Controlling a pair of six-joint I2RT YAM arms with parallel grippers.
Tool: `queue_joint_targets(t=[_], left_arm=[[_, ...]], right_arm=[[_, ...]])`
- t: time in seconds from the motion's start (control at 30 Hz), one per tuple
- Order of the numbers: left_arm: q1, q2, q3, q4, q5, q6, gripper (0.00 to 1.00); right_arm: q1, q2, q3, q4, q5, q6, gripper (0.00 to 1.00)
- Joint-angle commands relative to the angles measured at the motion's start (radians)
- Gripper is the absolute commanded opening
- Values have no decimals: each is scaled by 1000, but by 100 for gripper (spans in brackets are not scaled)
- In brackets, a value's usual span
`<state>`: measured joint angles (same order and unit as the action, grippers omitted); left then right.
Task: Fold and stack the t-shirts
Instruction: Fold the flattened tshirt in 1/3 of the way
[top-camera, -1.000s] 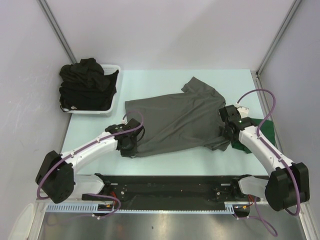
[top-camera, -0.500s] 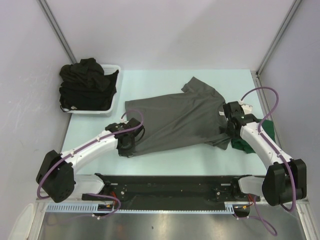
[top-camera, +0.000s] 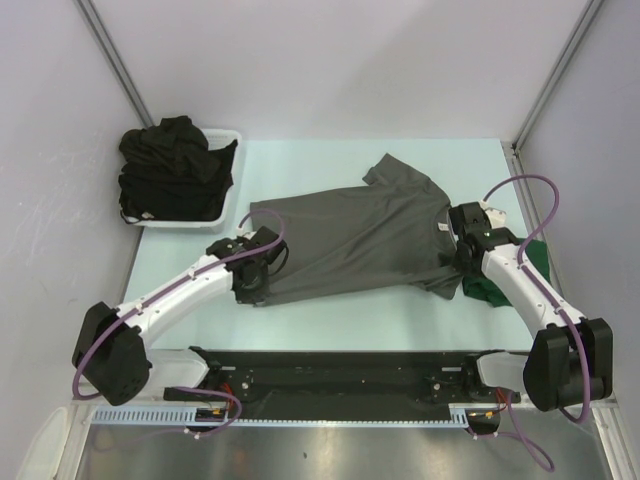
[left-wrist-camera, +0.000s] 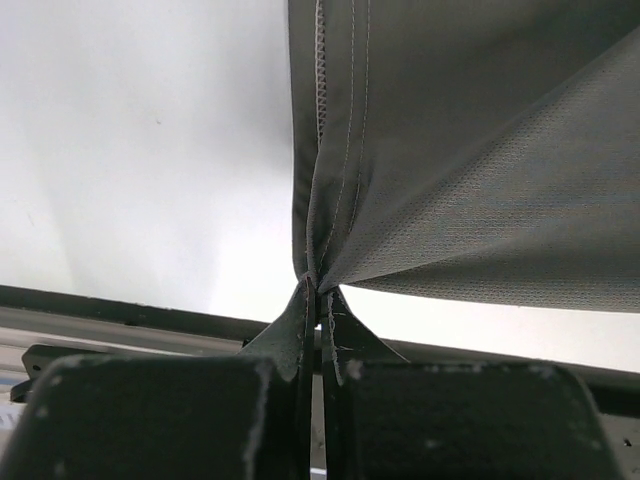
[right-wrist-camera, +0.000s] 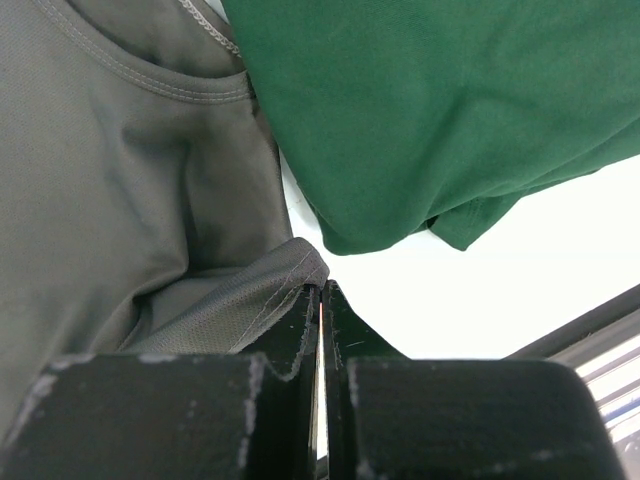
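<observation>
The charcoal grey t-shirt (top-camera: 350, 235) lies spread across the middle of the table, its neck to the right. My left gripper (top-camera: 250, 283) is shut on its near left hem corner (left-wrist-camera: 330, 200), lifted off the table. My right gripper (top-camera: 462, 262) is shut on the near right sleeve edge (right-wrist-camera: 250, 295). The dark green t-shirt (top-camera: 520, 268) lies bunched at the right edge, partly under my right arm; it fills the upper right of the right wrist view (right-wrist-camera: 430, 110). Black t-shirts (top-camera: 175, 165) are heaped at the back left.
A white plastic basket (top-camera: 228, 205) at the back left holds the black shirts. The black front rail (top-camera: 340, 365) runs along the near edge. Metal frame posts stand at the back corners.
My left gripper has carried the hem corner a little farther back and up. My right gripper moved slightly back with the sleeve a second ago and now holds still.
</observation>
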<state>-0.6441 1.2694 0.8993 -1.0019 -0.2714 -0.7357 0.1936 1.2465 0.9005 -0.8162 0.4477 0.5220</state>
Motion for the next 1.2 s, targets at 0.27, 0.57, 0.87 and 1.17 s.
queue_joint_targets(t=[0.27, 0.57, 0.87, 1.17], left_arm=[[24, 10, 82, -34, -43, 55, 0], [44, 27, 104, -29, -75, 78, 0], [112, 70, 176, -4, -91, 131, 0], [162, 140, 236, 20, -91, 187, 0]], right_arm=[[-13, 28, 60, 63, 45, -51, 0], [-14, 85, 97, 143, 75, -106, 0], [-17, 195, 178, 222, 77, -142, 0], [-25, 283, 248, 253, 74, -165, 0]])
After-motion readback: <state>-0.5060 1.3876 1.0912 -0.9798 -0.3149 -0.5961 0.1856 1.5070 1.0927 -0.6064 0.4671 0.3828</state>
